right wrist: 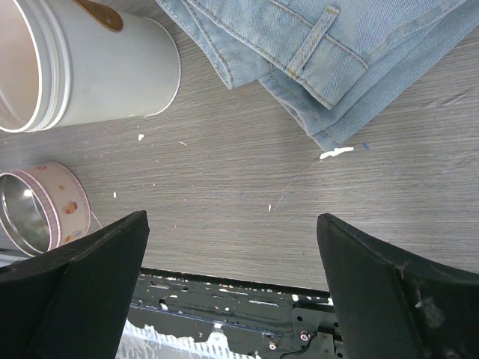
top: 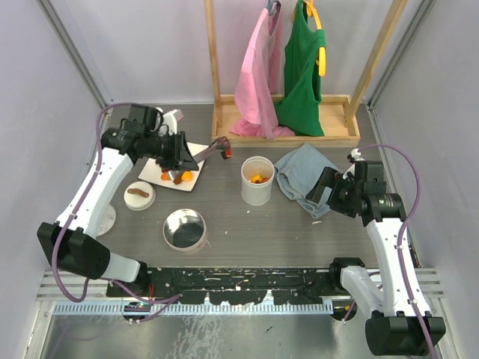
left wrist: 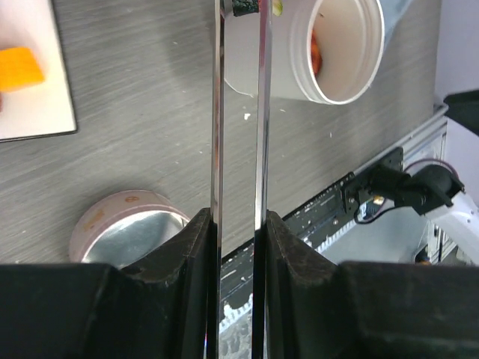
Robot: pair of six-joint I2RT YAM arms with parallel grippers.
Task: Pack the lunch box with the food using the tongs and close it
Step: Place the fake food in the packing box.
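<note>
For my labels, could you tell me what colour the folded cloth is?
The cloth is light blue; right wrist view.

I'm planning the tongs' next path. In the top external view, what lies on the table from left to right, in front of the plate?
small white dish with the sausage stick → metal tin → white lunch box → folded jeans

White lunch box (top: 256, 196); orange food (left wrist: 19, 69); blue jeans (top: 301, 176).
</note>
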